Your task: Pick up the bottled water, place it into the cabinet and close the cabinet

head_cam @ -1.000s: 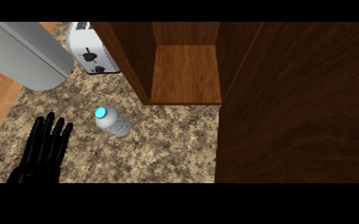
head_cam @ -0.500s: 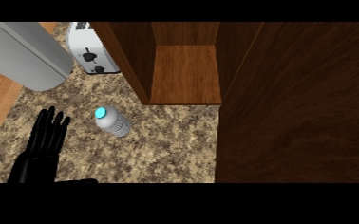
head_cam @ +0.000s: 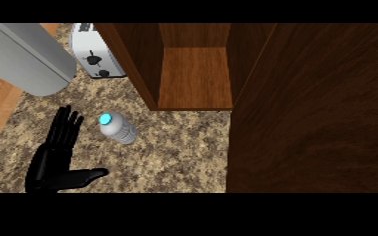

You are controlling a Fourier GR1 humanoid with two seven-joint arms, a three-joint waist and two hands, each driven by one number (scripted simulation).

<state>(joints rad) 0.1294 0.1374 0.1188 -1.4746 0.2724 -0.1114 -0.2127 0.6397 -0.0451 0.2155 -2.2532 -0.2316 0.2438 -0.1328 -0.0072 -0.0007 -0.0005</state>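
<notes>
The bottled water (head_cam: 119,127), clear with a light blue cap, stands on the speckled counter (head_cam: 177,150) just in front of the open wooden cabinet (head_cam: 193,75). My left hand (head_cam: 55,155) is open at the lower left, fingers straight and pointing up, thumb stretched toward the right. It sits a short way left of the bottle without touching it. The cabinet's open door (head_cam: 310,110) fills the right side of the view. My right hand does not show.
A white toaster (head_cam: 92,52) stands at the back, left of the cabinet. A large grey metal object (head_cam: 29,60) takes up the upper left corner. Bare counter lies between the bottle and the door.
My left hand has shifted slightly right and up toward the bottle, and its thumb has spread out to the right. The bottle and cabinet have not moved.
</notes>
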